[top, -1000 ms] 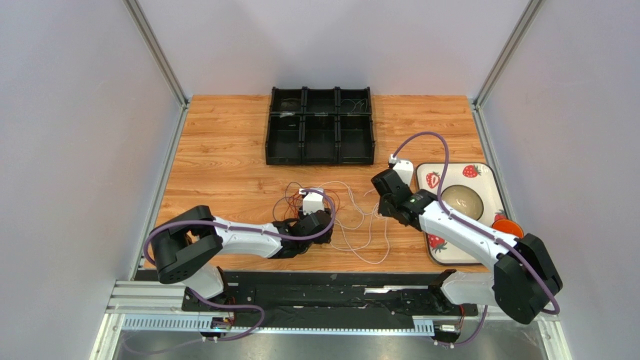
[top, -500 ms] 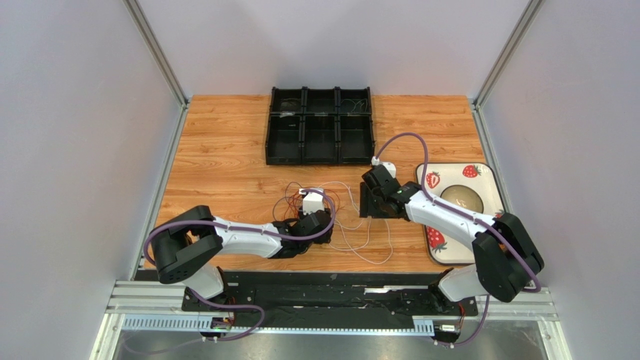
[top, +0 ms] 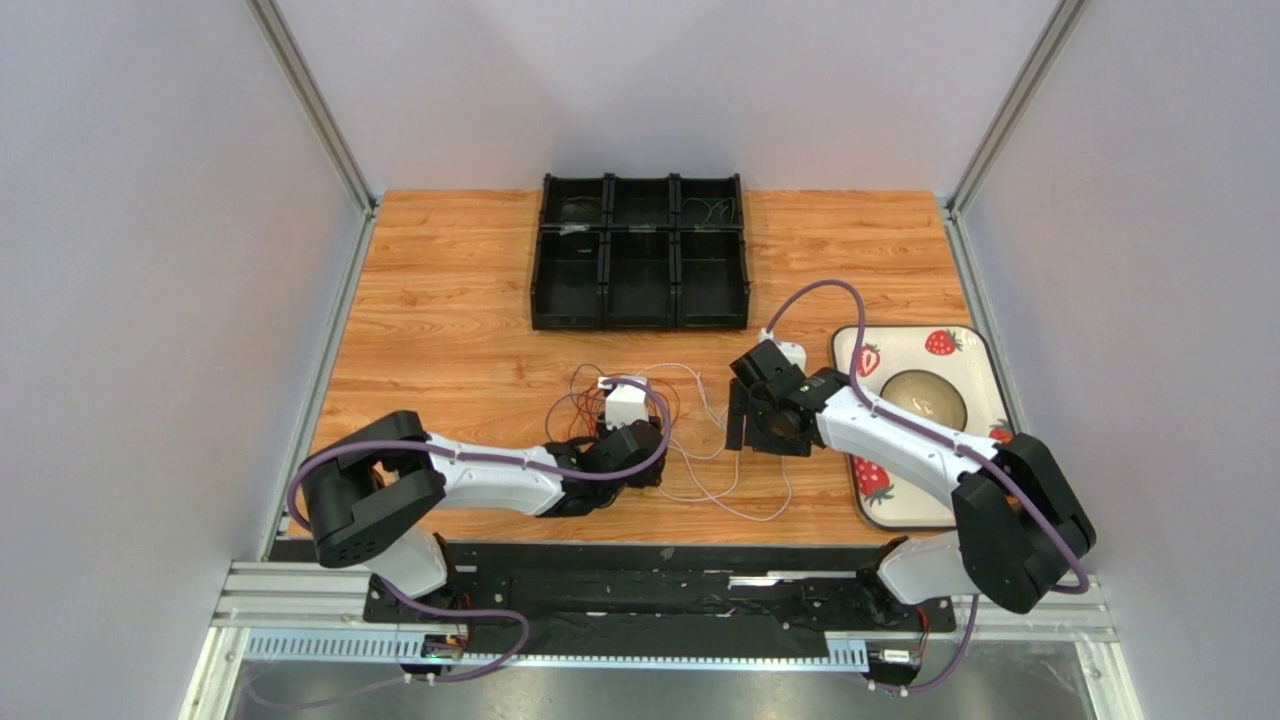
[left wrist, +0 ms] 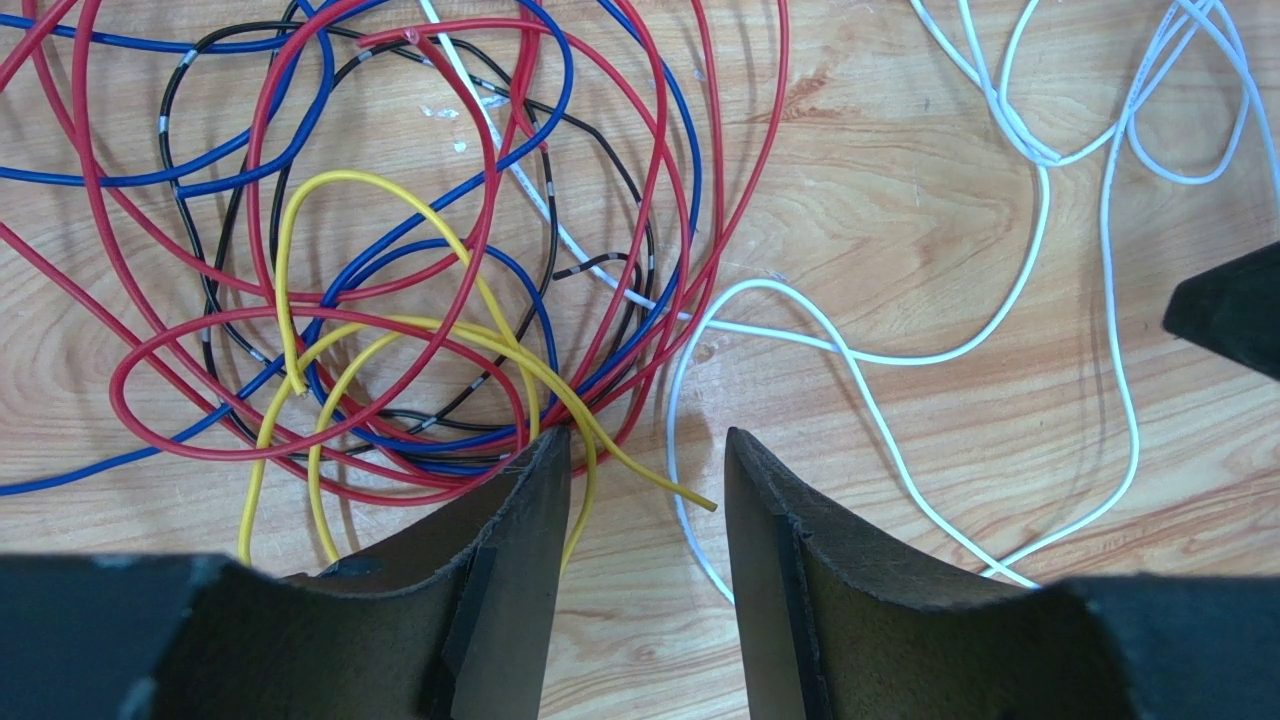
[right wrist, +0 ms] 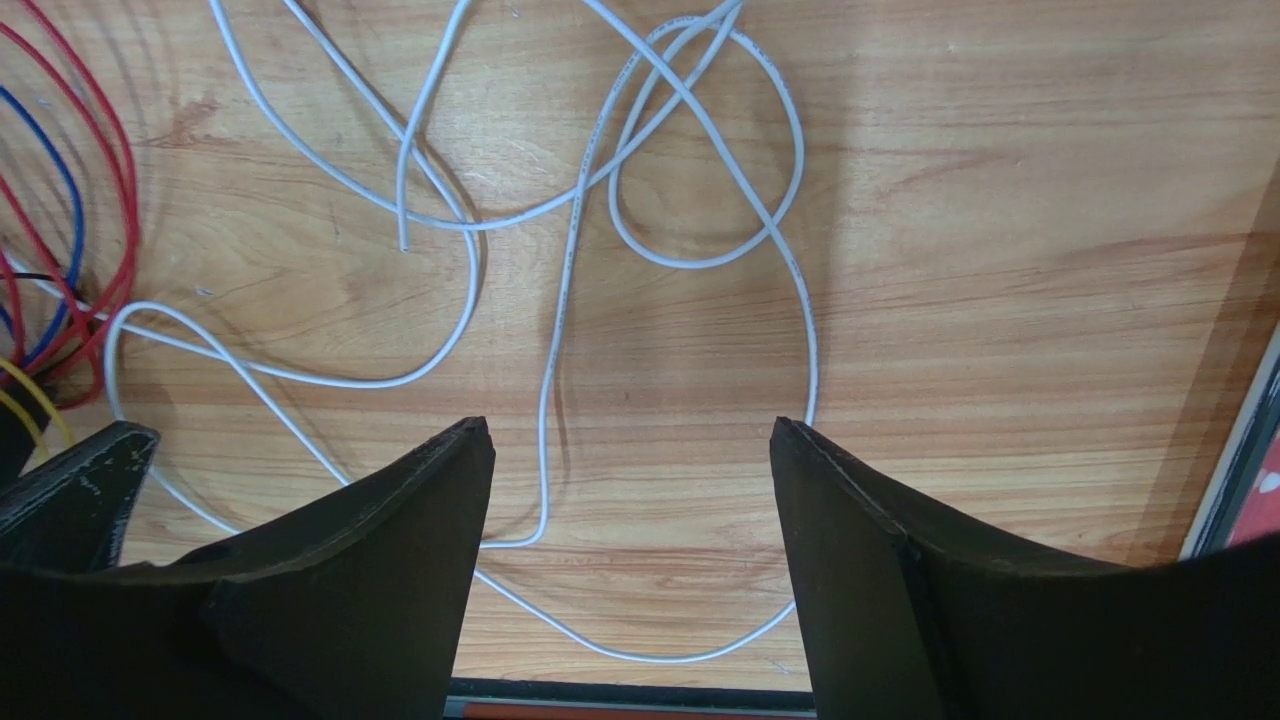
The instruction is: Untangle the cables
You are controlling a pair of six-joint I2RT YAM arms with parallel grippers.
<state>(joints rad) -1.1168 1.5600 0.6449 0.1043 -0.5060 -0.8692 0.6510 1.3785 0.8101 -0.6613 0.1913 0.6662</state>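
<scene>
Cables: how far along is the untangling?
Done: white cable lies mostly spread out beside the bundle. In hand: nothing; left gripper and right gripper hover open over the wires. Left: red, blue, yellow and black cables are knotted together, one white strand running through.

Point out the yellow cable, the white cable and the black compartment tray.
yellow cable (left wrist: 346, 176): left wrist view, top of its tall loop.
white cable (right wrist: 691, 267): right wrist view, bottom of its round loop.
black compartment tray (top: 642, 321): top external view, its near wall.
</scene>
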